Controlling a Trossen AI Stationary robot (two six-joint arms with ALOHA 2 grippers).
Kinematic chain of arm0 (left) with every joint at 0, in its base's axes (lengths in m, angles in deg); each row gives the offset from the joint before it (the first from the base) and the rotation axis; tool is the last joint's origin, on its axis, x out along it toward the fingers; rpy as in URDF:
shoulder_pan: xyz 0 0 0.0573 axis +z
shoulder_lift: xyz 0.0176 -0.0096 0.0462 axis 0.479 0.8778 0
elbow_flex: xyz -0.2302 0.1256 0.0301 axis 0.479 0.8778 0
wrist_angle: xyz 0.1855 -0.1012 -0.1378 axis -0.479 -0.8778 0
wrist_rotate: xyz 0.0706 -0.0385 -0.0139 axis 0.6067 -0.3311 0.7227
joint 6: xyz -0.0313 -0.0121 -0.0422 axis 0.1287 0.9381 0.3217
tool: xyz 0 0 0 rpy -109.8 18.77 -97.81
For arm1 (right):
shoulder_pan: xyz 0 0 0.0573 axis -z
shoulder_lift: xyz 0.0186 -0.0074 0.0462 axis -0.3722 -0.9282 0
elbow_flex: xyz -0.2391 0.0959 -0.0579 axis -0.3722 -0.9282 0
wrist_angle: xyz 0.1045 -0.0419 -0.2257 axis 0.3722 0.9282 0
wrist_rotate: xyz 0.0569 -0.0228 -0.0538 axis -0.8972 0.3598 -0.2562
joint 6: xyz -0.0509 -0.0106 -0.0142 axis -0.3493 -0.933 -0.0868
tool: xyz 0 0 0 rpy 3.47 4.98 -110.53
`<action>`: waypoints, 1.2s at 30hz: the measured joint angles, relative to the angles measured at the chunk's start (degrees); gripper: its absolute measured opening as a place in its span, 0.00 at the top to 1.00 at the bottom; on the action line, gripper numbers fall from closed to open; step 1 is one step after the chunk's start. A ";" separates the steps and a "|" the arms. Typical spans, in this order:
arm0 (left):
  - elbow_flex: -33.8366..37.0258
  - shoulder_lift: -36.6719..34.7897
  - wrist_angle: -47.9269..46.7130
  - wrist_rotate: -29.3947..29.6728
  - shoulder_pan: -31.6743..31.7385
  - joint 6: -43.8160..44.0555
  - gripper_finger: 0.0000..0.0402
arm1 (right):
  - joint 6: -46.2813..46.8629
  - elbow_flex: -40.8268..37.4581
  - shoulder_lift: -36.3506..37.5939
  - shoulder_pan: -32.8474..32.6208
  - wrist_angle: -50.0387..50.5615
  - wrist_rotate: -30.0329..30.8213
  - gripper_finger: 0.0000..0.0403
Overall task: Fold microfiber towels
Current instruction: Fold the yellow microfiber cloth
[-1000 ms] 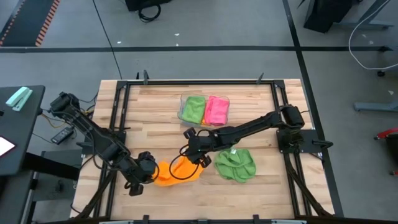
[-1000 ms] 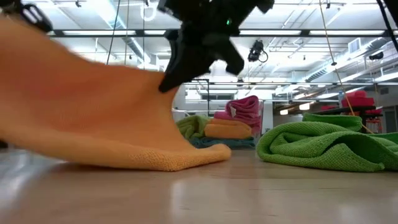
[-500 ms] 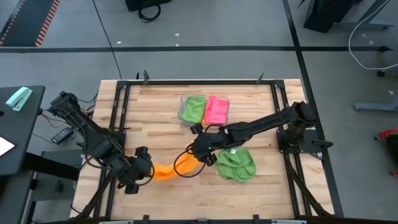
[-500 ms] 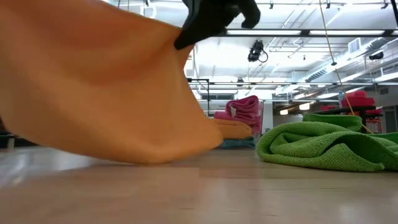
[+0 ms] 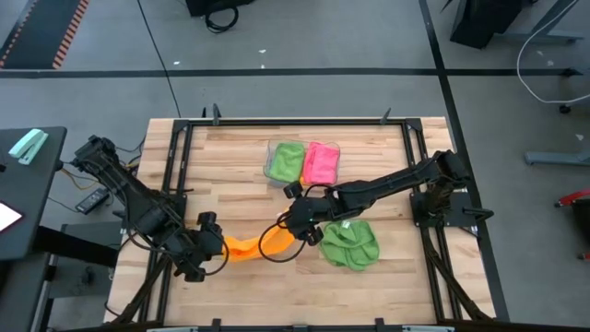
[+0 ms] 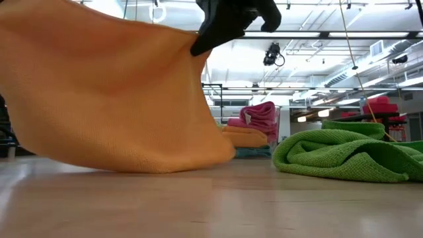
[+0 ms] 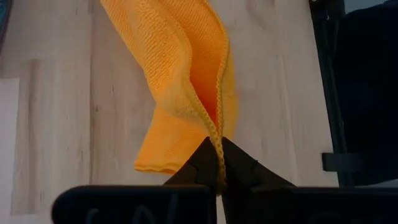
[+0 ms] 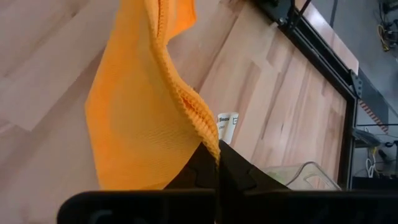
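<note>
Both pincers grasp the orange towel stretched between them: left gripper clenched on its left end, right gripper on its right, green towel just right

The room was bright. Long ceiling lights glowed white in the low view and made that part look washed out. From above, the light fell evenly on the wooden table, and the shadows under the arms were soft and small. In the low view the orange towel was very close to the camera and looked soft and fuzzy, while the green towel behind it looked sharp. The table top in front was blurry and a little shiny. In both wrist views the dark fingers at the edge were shadowy, but the orange weave was clear.
</note>
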 joint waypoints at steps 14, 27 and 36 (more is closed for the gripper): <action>-2.76 0.00 -13.67 11.32 4.06 -1.41 0.98 | -0.96 0.00 1.27 2.14 2.26 11.02 0.99; -2.22 0.86 -13.80 12.25 7.50 -4.53 0.93 | 0.80 -1.00 1.17 3.45 3.43 8.34 0.98; 4.96 7.51 3.06 5.11 1.76 -3.97 0.95 | 6.68 -7.51 -1.09 -0.81 0.23 -1.24 0.98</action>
